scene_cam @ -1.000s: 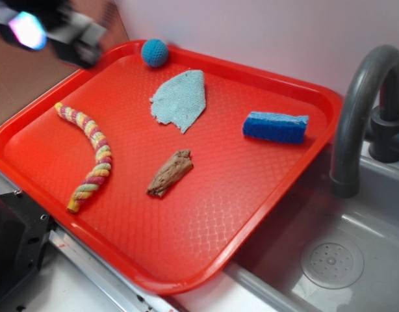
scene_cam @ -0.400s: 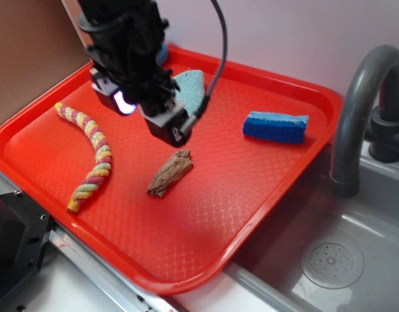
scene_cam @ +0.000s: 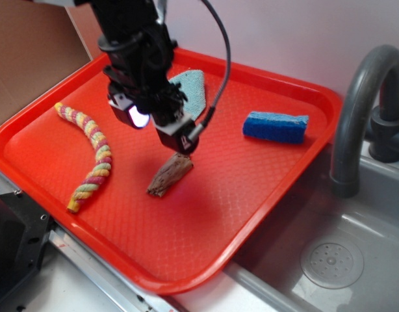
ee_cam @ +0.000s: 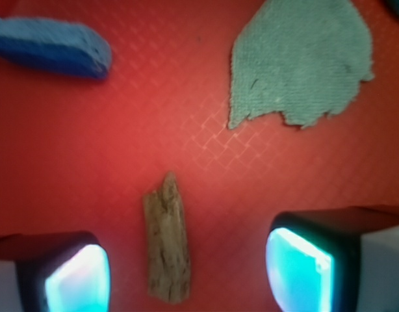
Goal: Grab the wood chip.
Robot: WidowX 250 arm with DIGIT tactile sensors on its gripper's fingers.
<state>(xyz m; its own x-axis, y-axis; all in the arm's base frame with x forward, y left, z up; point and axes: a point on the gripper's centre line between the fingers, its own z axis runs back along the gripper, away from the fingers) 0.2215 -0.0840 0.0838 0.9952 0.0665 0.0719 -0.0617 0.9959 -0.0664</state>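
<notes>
While the arm leans down over the red tray (scene_cam: 297,162), its gripper (ee_cam: 186,273) hangs above the wood chip (ee_cam: 167,247), fingers (ee_cam: 297,270) spread either side, not touching.

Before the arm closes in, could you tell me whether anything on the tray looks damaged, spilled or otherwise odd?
Only the teal cloth stands out: its lower edge is ragged, as if torn. The wood chip lies flat between the fingers of the open tool, and the blue sponge and striped rope lie apart on the red tray. Nothing is spilled.
</notes>
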